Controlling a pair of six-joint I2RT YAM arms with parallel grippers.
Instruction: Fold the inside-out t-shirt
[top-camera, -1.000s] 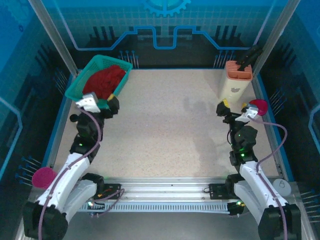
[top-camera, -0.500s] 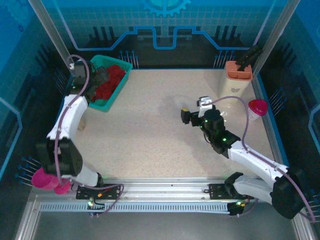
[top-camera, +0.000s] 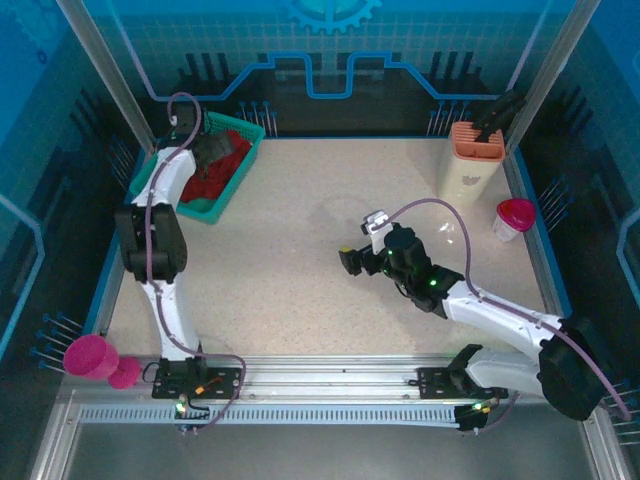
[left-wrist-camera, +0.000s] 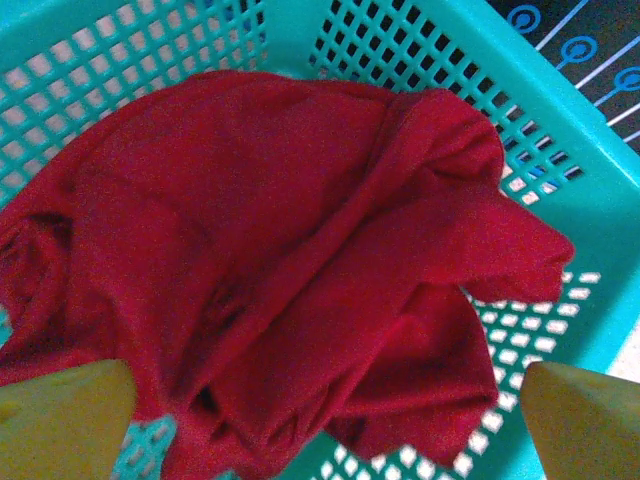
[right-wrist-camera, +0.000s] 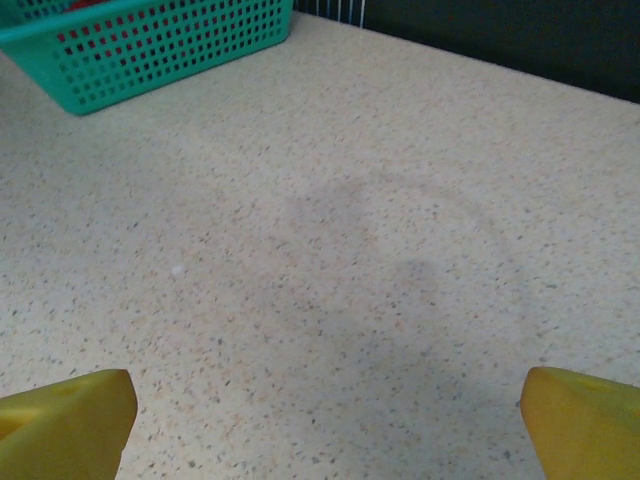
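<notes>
Inside-out t-shirt (left-wrist-camera: 300, 250) lies bunched in a dark red heap inside the teal basket (left-wrist-camera: 600, 200), its folds piled over one another and one edge lapping up against the mesh wall. From above we see the basket (top-camera: 190, 212) at the far left corner of the table (top-camera: 300, 300), with the red cloth (top-camera: 210, 183) partly covered by the left arm. The left pincer (left-wrist-camera: 320, 420) hangs directly over the heap with its two yellow fingertips (left-wrist-camera: 65, 415) spread wide to either side, released and grasping nothing; in the top view it (top-camera: 205, 155) sits above the basket's middle. The fingertips do not touch the cloth.

The right pincer (right-wrist-camera: 325, 425) is also released, its yellow fingertips (right-wrist-camera: 60, 415) wide apart above bare speckled table, empty. From overhead it (top-camera: 358, 245) hovers near the middle of the table, pointing left, well apart from the basket (right-wrist-camera: 150, 45), which shows in its wrist view at the far left.

At the far right stands an orange holder (top-camera: 475, 150) with a dark tool in it, and near it a pink-lidded cup (top-camera: 515, 215). A magenta object (top-camera: 90, 355) sits off the table's near left edge.
</notes>
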